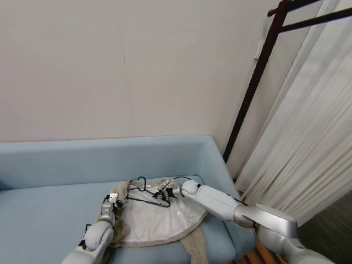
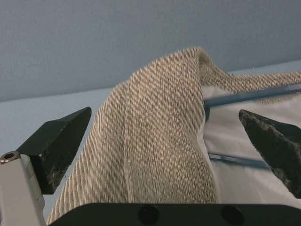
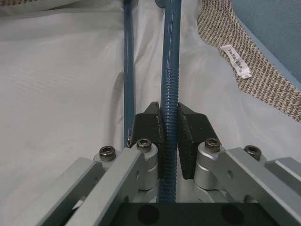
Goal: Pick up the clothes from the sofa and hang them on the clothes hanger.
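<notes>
Right, knit cardigan point(image 1: 159, 223) first: spread flat, pale lining up, on the seat of the blue sofa point(image 1: 49, 165) toward its right end. Across its far part, a blue hanger point(image 1: 144, 197). Clamped hard on the hanger's ribbed bar, the right gripper point(image 3: 170, 136). Spread wide over the knit shoulder fold on the left, the left gripper point(image 2: 164, 113). Best to close low on that fold, catch knit only and hold the hanger level while drawing the fabric over its arm. Far right and well apart, the dark rack point(image 1: 253, 82).
</notes>
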`<state>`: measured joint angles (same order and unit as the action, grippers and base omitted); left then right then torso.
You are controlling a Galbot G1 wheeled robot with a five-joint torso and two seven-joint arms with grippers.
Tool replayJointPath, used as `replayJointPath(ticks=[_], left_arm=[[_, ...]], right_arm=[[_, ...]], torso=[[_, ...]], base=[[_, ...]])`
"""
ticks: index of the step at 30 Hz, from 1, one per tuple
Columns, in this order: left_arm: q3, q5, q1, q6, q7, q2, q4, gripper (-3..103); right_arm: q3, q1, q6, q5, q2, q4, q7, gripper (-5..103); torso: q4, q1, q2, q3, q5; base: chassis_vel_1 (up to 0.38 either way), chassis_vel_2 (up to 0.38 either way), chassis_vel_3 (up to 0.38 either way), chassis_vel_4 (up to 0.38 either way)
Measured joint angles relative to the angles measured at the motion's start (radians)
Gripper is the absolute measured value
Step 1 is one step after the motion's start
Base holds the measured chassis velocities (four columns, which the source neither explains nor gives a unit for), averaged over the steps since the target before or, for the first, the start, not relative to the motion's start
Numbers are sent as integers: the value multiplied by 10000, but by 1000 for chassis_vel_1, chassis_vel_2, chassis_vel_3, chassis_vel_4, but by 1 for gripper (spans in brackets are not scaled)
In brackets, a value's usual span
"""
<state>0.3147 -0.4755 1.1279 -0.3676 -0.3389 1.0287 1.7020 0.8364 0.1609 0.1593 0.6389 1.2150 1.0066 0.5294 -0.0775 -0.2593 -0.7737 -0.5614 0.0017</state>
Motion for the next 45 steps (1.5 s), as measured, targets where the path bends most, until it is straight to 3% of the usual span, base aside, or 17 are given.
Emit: replayJointPath(ticks=[7,12,20,25,29,31,35,37,40,42,43,45], left_arm=[[-773,-993,-1838,-627,-107,-270,-1014,100],[-1594,-1159,-2835,-824,-366,-129,-1961,100],[-2185,-1270,-3527,-1744,-998,82,-2650,100],[-2247,-1233,-3622,-1954,-1109,105,-2876,100],[-2298,-1065,-3675,-1767,-1034,182,-3090,82],[-2302,-1057,-3677,-1760,-1028,188,-3102,82],[-2319,-977,-3760,-1655,-978,247,-3294,61],[-2317,-974,-3766,-1649,-977,248,-3307,61],[-2252,-969,-3795,-1611,-955,231,-3394,44],[-2240,-969,-3794,-1608,-951,229,-3404,44],[-2200,-962,-3780,-1602,-941,224,-3412,34],[-2154,-917,-3707,-1592,-926,209,-3383,28]], right_arm=[[94,-80,-46,-42,63,-153,39,8],[158,-99,-46,-16,58,-93,59,8],[332,-158,-93,83,21,-39,136,8],[360,-166,-151,86,-31,-46,183,8],[389,-165,-155,86,-63,-17,180,8],[391,-166,-154,86,-67,-7,178,8],[412,-178,-148,86,-125,132,130,8],[413,-180,-147,86,-131,139,127,8],[420,-195,-131,86,-198,228,81,8],[422,-198,-129,86,-207,240,77,8],[431,-206,-123,86,-232,293,58,8],[456,-217,-111,95,-275,382,36,8]], torso=[[-4,0,0,0,-2],[-9,-1,0,0,-5],[-3,-1,0,1,-3],[1,-1,0,1,0],[-3,0,0,1,-1],[-3,0,0,1,-1],[-5,-1,0,0,-3],[-4,-1,0,0,-3],[-4,-1,0,0,-3],[-4,-1,0,0,-3],[-4,-1,0,0,-3],[-4,-1,0,0,-3]], base=[[0,0,0,0],[0,0,0,0],[0,0,0,0],[0,0,0,0],[0,0,0,0],[0,0,0,0],[0,0,0,0],[0,0,0,0],[0,0,0,0],[0,0,0,0],[0,0,0,0],[0,0,0,0]])
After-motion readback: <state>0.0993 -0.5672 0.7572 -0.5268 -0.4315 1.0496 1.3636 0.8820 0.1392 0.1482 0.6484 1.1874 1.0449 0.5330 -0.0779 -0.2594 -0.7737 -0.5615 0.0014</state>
